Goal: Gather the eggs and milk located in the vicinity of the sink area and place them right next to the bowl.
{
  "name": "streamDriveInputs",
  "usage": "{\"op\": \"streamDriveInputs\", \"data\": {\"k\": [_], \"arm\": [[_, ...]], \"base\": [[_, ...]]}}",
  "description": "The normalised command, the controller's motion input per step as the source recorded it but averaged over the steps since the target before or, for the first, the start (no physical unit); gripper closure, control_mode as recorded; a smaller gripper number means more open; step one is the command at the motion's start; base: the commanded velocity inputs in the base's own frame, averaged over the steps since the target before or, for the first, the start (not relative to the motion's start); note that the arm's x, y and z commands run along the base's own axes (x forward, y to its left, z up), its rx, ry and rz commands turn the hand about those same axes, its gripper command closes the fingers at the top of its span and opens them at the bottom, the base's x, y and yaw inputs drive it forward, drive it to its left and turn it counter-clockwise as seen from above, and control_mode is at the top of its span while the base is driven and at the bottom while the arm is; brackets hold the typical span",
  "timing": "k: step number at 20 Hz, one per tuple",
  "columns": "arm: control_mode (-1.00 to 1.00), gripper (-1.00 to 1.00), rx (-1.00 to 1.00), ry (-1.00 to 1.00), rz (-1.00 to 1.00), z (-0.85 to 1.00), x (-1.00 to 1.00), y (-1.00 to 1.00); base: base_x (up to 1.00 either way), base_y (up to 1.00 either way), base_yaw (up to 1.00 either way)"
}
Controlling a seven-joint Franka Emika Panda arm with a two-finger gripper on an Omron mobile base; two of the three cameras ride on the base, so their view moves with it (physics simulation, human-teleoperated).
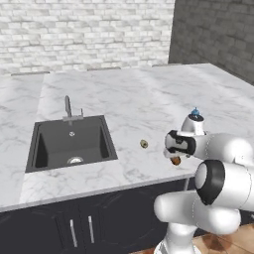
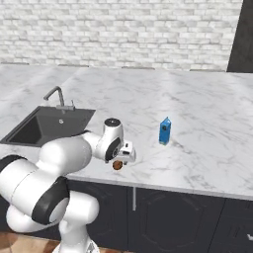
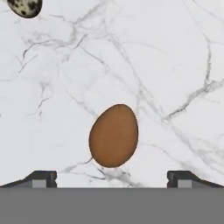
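Below the wide-open gripper [image 3: 112,177] lies the brown egg [image 3: 113,135] — ungrasped; speckled egg [image 3: 25,7] and milk [image 2: 165,131] wait too — nothing gathered yet.

The tabletop [image 3: 175,52] is white marble with grey veins. On it lies a plain reddish-brown egg [image 3: 113,135]; a second egg [image 3: 25,7], beyond the brown one, is pale beige with dark speckles. The milk [image 2: 165,131] is blue with a blue top. The sink [image 1: 69,141] is dark grey, its faucet [image 1: 68,106] silver
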Motion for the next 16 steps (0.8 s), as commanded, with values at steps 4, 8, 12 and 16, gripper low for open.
{"op": "streamDriveInputs", "data": {"k": [4, 8, 12, 16], "arm": [[-1.00, -1.00, 0.00, 0.00, 0.00, -0.24, 0.21, 0.00], [-1.00, -1.00, 0.00, 0.00, 0.00, -0.21, 0.19, 0.00], [-1.00, -1.00, 0.00, 0.00, 0.00, -0.23, 0.11, 0.00], [-1.00, -1.00, 0.00, 0.00, 0.00, -0.26, 0.08, 0.00]], "base": [[0.00, 0.00, 0.00], [0.00, 0.00, 0.00], [0.00, 0.00, 0.00], [0.00, 0.00, 0.00]]}}
